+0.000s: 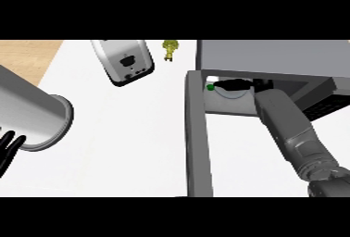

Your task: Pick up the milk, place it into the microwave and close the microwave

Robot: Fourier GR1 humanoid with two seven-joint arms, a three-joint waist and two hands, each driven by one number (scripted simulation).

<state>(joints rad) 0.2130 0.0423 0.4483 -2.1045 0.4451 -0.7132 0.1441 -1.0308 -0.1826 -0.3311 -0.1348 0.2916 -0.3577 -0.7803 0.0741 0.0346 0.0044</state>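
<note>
- Milk (212, 81) sits inside the microwave (273, 58) at the desk's far right edge, your right hand (236, 84) apparently curled on it to set it down.
- Door (196, 139) stands open; left hand (8, 148) rests relaxed.

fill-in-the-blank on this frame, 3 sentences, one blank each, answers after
1. The right hand reaches ____ the microwave.
2. The microwave door stands ____.
3. The toaster lies to the ____ of the microwave.

Answers: into; open; left
</note>
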